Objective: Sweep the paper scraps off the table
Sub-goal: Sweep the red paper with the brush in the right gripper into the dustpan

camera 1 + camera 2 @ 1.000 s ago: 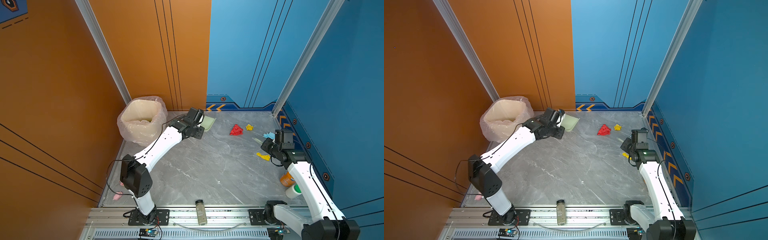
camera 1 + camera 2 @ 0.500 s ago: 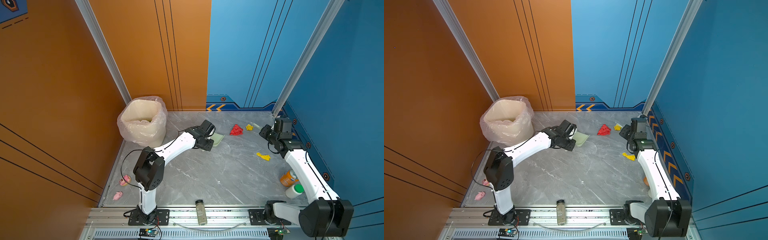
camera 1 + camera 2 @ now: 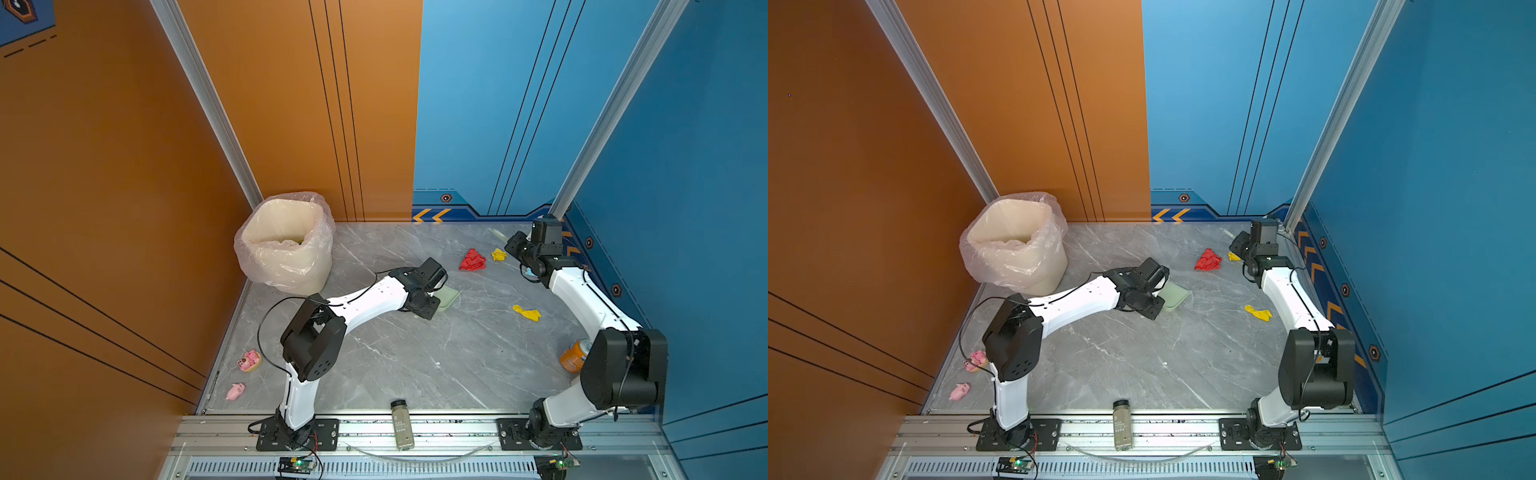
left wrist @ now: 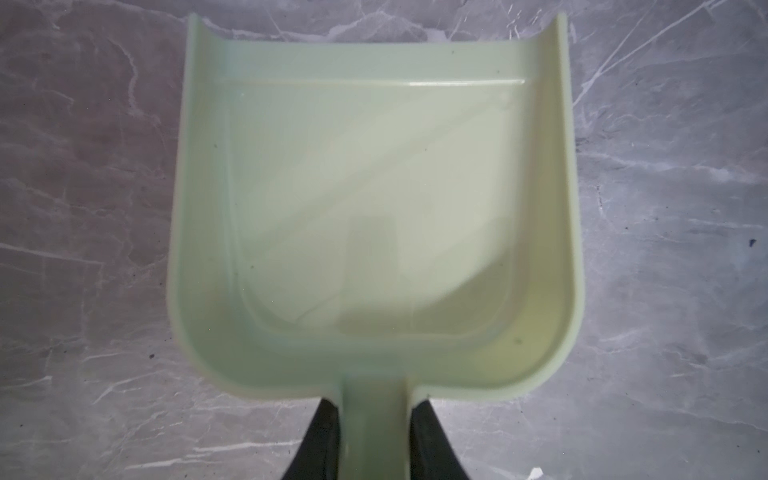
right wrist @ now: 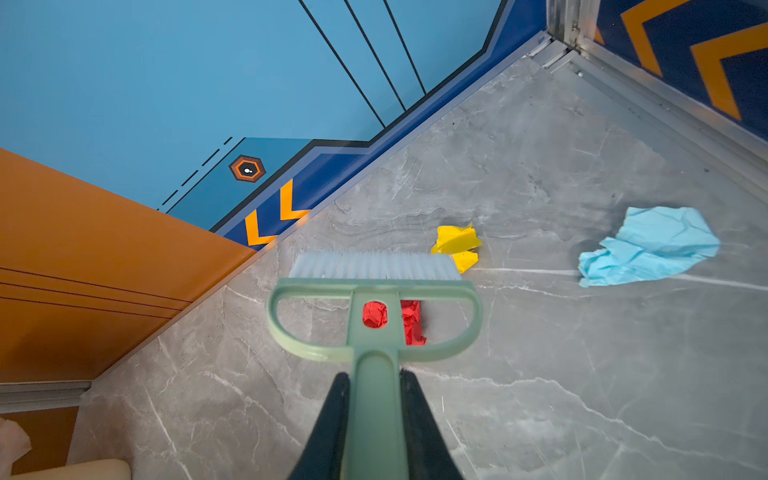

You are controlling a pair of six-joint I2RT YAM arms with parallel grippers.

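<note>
This is a robot test booth in a lab, not a lived-in room. A left arm (image 3: 365, 297) and a right arm (image 3: 582, 291), both white and black, are bolted to an aluminium rail (image 3: 453, 432) along the near edge of a grey marble-patterned worktop (image 3: 395, 357). Small bare circuit boards (image 3: 297, 463) sit wired below the rail. Flat orange panels (image 3: 104, 166) on the left and blue panels (image 3: 478, 104) on the right, joined by aluminium posts (image 3: 199, 95), box it in. Orange chevrons (image 3: 430, 215) are printed along the far wall.
</note>
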